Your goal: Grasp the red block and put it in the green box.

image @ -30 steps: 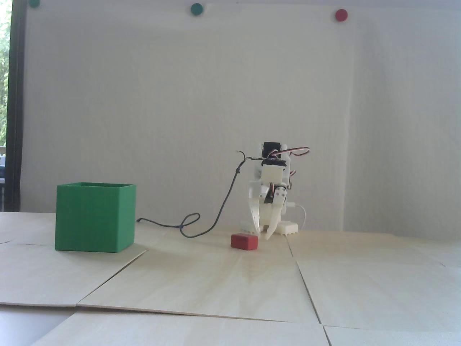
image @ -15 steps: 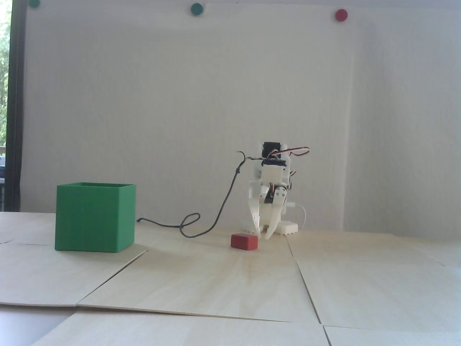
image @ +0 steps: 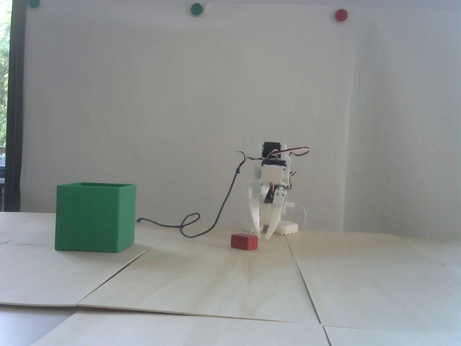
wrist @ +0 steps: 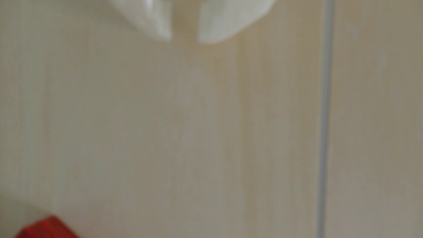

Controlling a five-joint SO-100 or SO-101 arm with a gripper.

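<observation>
Item one, white two-finger gripper (image: pixel 262 236): pointing down at the table in the fixed view, tips hovering just above the surface; fingers standing a narrow gap apart with nothing between them, the same small gap showing at the top edge of the wrist view (wrist: pixel 185 41). Item two, red block (image: pixel 244 241): lying flat on the pale wooden table (image: pixel 223 284), just left of and in front of the fingertips in the fixed view, not visibly touching them; appearing only as a blurred red corner at the lower left of the wrist view (wrist: pixel 45 228). Item three, green box (image: pixel 95 217): sitting upright with its top open, well apart from the block, toward the left of the fixed view. Item four, dark cable (image: pixel 201 230): trailing from the arm down to the table and looping between box and gripper. Item five, wall dots: two green (image: pixel 196 9) and one red (image: pixel 341 14), sitting high on the white wall.
</observation>
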